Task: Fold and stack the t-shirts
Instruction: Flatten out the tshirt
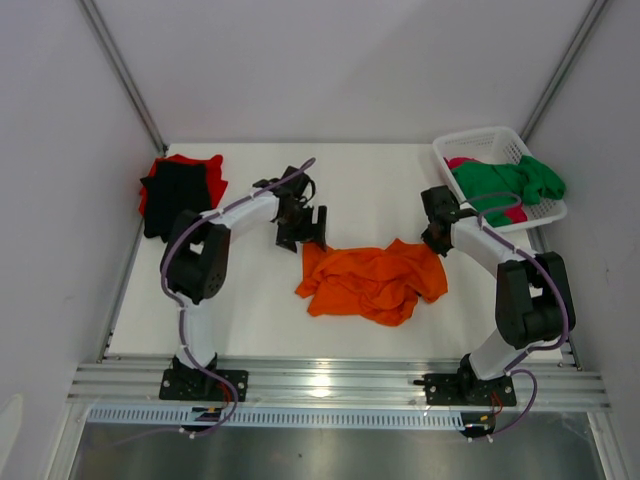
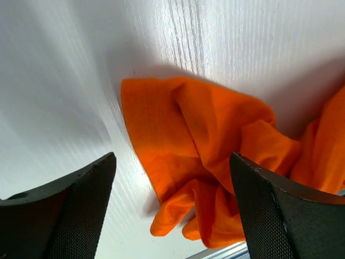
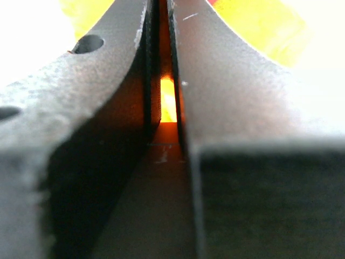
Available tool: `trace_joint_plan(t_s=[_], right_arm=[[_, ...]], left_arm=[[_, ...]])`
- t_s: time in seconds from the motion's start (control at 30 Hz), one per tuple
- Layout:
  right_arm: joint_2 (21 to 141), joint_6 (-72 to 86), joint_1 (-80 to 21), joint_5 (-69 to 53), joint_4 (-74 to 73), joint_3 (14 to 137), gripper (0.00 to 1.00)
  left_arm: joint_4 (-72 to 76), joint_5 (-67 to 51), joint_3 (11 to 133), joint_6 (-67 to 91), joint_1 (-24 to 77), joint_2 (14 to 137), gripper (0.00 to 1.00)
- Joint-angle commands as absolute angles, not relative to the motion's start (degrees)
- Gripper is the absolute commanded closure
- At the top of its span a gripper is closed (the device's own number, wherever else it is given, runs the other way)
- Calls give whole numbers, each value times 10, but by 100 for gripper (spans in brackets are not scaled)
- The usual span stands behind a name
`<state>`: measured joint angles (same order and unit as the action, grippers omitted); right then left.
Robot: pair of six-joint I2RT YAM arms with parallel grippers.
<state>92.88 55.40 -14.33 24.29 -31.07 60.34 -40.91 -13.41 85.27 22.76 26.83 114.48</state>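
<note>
A crumpled orange t-shirt (image 1: 370, 280) lies in the middle of the white table (image 1: 250, 300). My left gripper (image 1: 303, 238) hangs open just above its far left corner. In the left wrist view the orange cloth (image 2: 199, 140) lies below and between the spread fingers of that gripper (image 2: 172, 162), which holds nothing. My right gripper (image 1: 436, 243) is shut at the shirt's far right corner, with orange cloth (image 3: 168, 100) showing in the narrow slit between its jaws. A folded black t-shirt (image 1: 172, 198) lies on a red one (image 1: 207, 172) at the far left.
A white lattice basket (image 1: 500, 140) stands at the far right corner with a green t-shirt (image 1: 510, 180) draped over a pink one (image 1: 462, 163). White walls close in the table on the left, the right and the far side. A metal rail (image 1: 330, 380) runs along the near edge.
</note>
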Motion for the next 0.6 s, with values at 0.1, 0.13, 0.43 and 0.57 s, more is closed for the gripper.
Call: trace_joint_plan(t_s=[0.1, 0.13, 0.43, 0.57], right_arm=[[905, 551, -139, 250, -318, 608, 95], [904, 550, -138, 251, -319, 607, 95], [887, 542, -124, 257, -327, 605, 95], [883, 543, -119, 256, -328, 602, 95]], left_arm=[[-439, -133, 922, 200, 265, 1183, 12], [-439, -136, 925, 198, 265, 1189, 12], [-431, -188, 948, 197, 238, 1216, 52], [-435, -192, 954, 199, 235, 1224, 99]])
